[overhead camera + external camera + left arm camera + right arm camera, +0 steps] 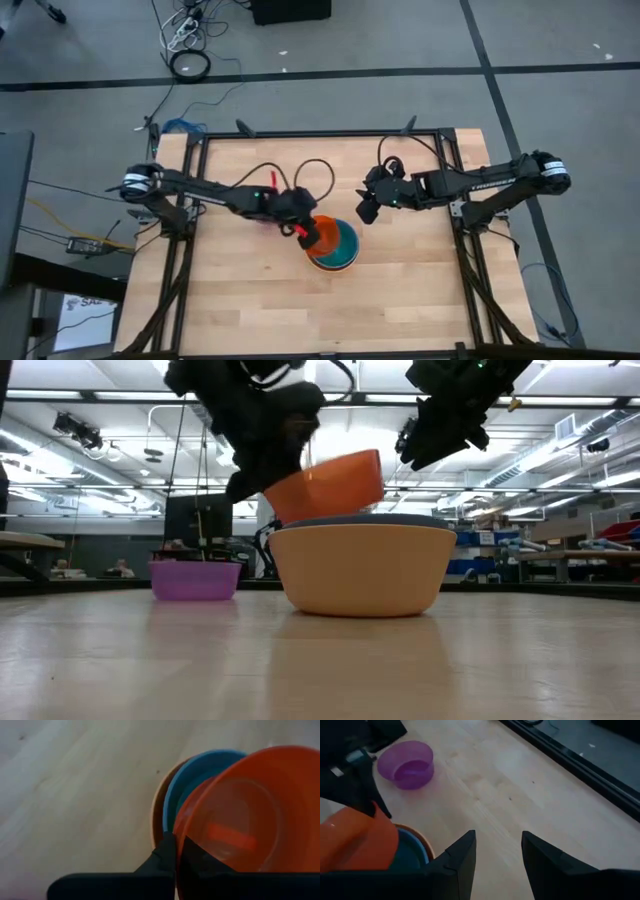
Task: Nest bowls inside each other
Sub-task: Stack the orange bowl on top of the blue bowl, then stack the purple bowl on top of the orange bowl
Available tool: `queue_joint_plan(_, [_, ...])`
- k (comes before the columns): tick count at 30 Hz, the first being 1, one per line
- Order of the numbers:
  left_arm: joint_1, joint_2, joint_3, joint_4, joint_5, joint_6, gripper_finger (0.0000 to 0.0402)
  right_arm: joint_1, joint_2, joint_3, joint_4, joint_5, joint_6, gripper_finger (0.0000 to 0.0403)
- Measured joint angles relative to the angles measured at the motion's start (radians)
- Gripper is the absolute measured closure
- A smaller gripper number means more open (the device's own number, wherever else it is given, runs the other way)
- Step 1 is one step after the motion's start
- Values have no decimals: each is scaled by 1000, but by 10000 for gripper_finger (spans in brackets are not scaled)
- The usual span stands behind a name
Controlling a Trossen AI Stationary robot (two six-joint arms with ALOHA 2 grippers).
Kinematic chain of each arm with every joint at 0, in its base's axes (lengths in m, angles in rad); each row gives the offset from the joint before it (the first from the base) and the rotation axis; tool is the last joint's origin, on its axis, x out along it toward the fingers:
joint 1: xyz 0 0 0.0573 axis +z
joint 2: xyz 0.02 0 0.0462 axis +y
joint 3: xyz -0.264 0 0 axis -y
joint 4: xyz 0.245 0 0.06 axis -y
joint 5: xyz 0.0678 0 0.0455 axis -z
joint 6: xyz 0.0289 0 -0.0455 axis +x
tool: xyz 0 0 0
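A large tan bowl [362, 570] stands on its base on the table, with a blue bowl [200, 767] and a teal one [346, 246] nested in it. Above this stack hangs a small red-orange bowl [328, 484], tilted, with my left gripper [179, 842] shut on it. A purple bowl [406, 764] stands alone on the table toward the left arm's side. My right gripper [497, 852] hovers open and holds nothing, just right of the stack and above it [366, 211]. My left gripper pinches the red-orange bowl's rim [181, 832] on the side toward the left arm, one finger inside the bowl and one outside. The fingers slant down from the table's left. The bowl hangs tilted, clear of the table, over the stack's left part.
Bare wooden tabletop [250, 300] lies near and to both sides of the stack. Black frame rails [320, 133] run along the table's far edge and sides. Cables loop over the table behind the left arm [315, 170].
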Motion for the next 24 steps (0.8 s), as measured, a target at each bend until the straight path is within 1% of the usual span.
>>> queue_joint_plan(4, [0, 47, 50, -23, 5, 18, 389, 6, 0, 0, -10, 0, 0, 257])
queue_joint_plan(9, [0, 56, 90, -36, 7, 22, 357, 7, 0, 0, -9, 0, -12, 257])
queue_joint_plan(15, [0, 56, 98, -55, 81, 18, 315, 7, 0, 0, -10, -4, -26, 257])
queue_joint_plan(20, [0, 56, 98, -68, 84, 18, 290, 7, 0, 0, -9, -4, -25, 257])
queue_joint_plan(24, [0, 54, 98, -68, 88, 21, 285, 7, 0, 0, -9, -4, -25, 257])
